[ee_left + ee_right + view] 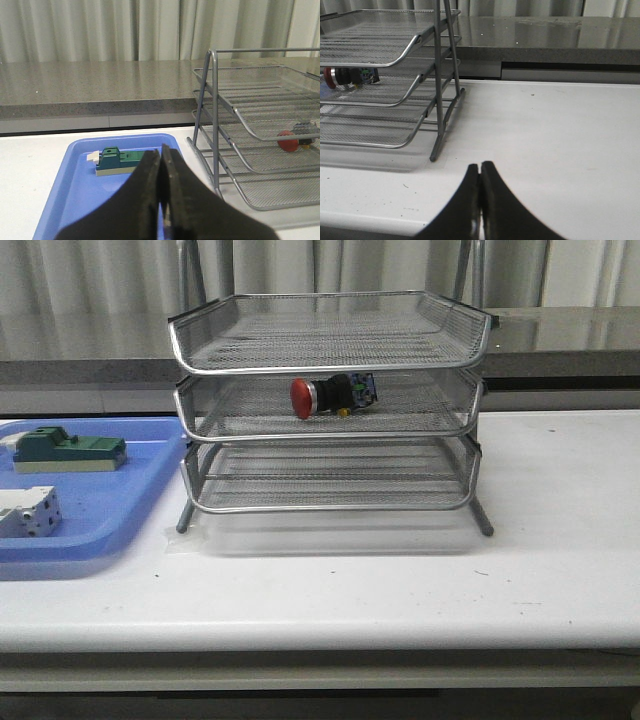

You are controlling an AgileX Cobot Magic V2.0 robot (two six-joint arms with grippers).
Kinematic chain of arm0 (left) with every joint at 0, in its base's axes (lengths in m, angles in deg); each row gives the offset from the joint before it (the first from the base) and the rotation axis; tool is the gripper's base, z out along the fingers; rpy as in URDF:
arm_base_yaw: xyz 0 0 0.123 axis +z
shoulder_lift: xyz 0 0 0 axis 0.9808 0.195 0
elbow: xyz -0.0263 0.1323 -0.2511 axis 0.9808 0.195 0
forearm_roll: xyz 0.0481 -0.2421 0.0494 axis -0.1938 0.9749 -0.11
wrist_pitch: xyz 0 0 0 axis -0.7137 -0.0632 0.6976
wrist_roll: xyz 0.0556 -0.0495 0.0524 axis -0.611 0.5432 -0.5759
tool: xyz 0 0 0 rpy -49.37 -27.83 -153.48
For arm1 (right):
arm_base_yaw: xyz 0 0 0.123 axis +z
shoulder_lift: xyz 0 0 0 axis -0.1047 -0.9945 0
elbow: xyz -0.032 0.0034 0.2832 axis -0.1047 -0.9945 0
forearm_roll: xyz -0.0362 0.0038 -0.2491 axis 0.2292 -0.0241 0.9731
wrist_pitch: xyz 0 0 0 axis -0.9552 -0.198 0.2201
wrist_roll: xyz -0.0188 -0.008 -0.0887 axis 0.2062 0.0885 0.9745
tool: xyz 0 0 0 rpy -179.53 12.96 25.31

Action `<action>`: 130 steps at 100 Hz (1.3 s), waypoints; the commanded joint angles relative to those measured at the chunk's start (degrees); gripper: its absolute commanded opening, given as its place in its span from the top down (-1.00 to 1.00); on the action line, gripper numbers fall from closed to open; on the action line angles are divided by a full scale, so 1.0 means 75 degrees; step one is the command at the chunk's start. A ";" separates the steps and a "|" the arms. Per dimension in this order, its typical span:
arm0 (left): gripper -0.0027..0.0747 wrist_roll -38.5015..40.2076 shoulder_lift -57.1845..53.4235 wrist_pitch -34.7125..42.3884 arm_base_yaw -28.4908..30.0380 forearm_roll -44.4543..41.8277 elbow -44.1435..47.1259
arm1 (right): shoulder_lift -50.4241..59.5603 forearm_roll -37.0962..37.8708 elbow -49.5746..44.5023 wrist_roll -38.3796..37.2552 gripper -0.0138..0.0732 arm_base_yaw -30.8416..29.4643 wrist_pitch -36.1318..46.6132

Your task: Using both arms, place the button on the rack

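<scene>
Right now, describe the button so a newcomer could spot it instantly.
Find the rack, the silver wire-mesh stack of three trays in the middle of the white table. The button lies on its side in the middle tray, alone there. Its red mushroom cap and black body set it apart from the green block in the blue tray.

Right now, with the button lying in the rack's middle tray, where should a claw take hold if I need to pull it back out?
Grip the button by its black body, just behind the red cap, which is wider and rounded, so a worse hold. It lies on its side, cap toward the robot's left. Come in level through the rack's open front; the top tray blocks any approach from above. Clearance under that tray looks tight.
</scene>
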 commanded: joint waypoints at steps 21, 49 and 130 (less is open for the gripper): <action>0.98 0.0048 0.0072 0.0470 0.0030 0.0110 -0.0215 | 0.0134 0.0110 -0.0013 -0.0003 0.82 -0.0051 0.0663; 0.98 0.0048 0.0072 0.0470 0.0030 -0.0168 -0.0215 | 0.0134 0.0110 -0.0013 -0.0003 0.82 -0.0051 0.0663; 0.98 0.5058 -0.1013 0.1715 0.0030 -0.5805 0.1432 | 0.0134 0.0110 -0.0013 -0.0003 0.82 -0.0051 0.0663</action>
